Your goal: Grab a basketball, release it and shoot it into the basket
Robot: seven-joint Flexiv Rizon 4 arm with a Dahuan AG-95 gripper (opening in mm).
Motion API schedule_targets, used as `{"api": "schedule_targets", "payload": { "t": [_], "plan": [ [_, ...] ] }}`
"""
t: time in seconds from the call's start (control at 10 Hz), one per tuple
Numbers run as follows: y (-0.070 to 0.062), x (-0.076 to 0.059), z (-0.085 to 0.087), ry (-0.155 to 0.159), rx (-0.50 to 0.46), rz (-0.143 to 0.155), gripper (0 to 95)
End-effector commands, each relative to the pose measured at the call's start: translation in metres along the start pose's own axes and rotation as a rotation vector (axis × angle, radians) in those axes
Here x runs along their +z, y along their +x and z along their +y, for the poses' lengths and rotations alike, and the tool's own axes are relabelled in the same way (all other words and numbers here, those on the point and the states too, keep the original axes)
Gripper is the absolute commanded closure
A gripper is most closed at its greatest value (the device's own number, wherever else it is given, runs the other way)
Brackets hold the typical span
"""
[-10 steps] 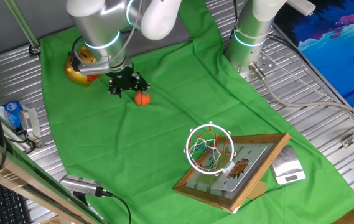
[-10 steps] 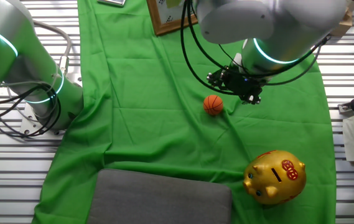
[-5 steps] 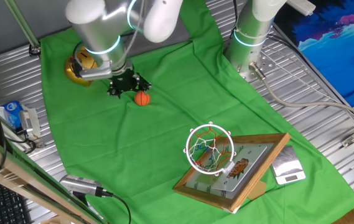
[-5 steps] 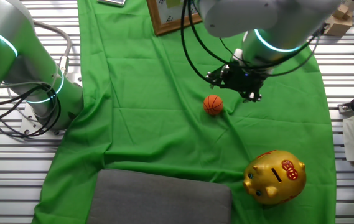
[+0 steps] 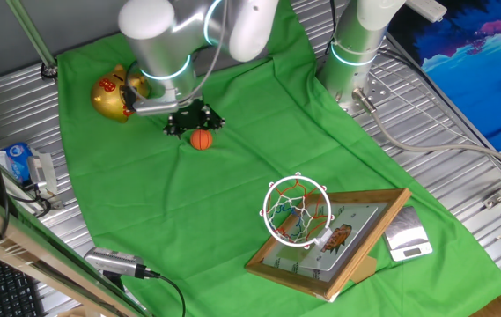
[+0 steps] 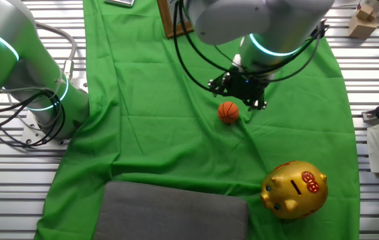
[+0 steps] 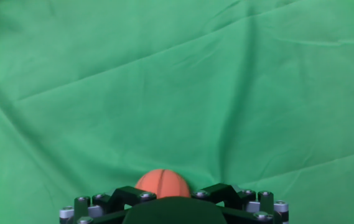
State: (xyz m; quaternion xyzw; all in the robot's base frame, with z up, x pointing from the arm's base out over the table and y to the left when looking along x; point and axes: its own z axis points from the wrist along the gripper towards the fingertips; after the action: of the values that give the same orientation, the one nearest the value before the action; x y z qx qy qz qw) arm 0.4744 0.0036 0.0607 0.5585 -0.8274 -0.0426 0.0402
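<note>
Moved rightward over the past second, the gripper (image 5: 195, 117) is now seen in one fixed view just beyond the basketball (image 5: 201, 140), which lies on the green cloth (image 5: 232, 194), well apart from the basket (image 5: 296, 210). In the other fixed view the gripper (image 6: 238, 88) hangs just above the ball (image 6: 228, 112), the piggy bank (image 6: 294, 189) nearer. In the hand view the ball (image 7: 162, 183) is half hidden; the finger spread cannot be told. Light, round and liable to roll, it is best pinched across its middle.
</note>
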Motion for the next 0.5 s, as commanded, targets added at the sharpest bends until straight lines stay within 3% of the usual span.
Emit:
{"api": "schedule_targets", "payload": {
  "t": [0.1,0.4,0.5],
  "plan": [
    [0.003,0.006,-0.001,-0.002,-0.003,-0.008,0.0],
    [0.007,0.015,-0.004,-0.001,-0.005,-0.009,0.0],
    [0.008,0.018,-0.005,-0.001,-0.003,-0.013,19.0]
  ]
}}
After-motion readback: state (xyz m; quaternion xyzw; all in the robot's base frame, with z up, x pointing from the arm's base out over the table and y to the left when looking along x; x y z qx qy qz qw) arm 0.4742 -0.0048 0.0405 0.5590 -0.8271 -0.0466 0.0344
